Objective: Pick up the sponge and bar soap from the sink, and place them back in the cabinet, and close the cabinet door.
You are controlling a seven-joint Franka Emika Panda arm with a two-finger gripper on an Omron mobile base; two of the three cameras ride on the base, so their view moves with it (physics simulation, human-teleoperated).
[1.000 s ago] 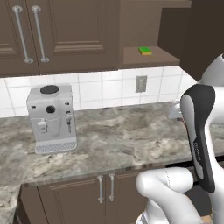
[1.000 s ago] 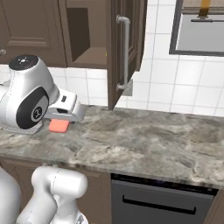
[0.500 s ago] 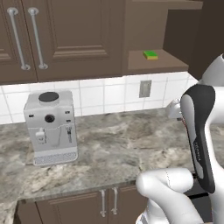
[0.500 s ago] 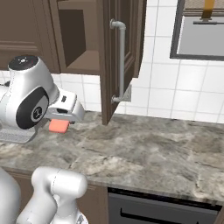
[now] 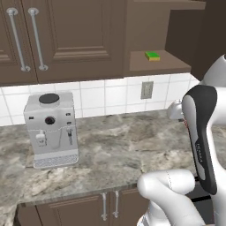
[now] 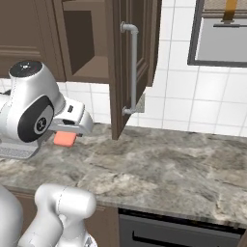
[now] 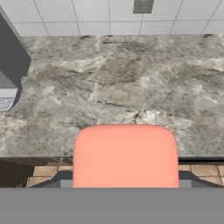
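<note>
One item is already shelved: the sponge (image 5: 152, 56) lies on the open cabinet (image 5: 159, 66) shelf; the gripper (image 6: 67, 136) is clenched on the bar soap (image 7: 125, 155), carried low over the grey counter (image 6: 164, 169) near the espresso machine (image 5: 50, 129), presumably for lifting to that shelf; the cabinet door (image 6: 132, 62) stands ajar at right.

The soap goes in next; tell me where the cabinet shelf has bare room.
In the left base view the sponge sits mid-shelf near the back. The cabinet shelf is bare in front of it to the edge, and on either side. The gripper holds the bar soap over the counter.
</note>
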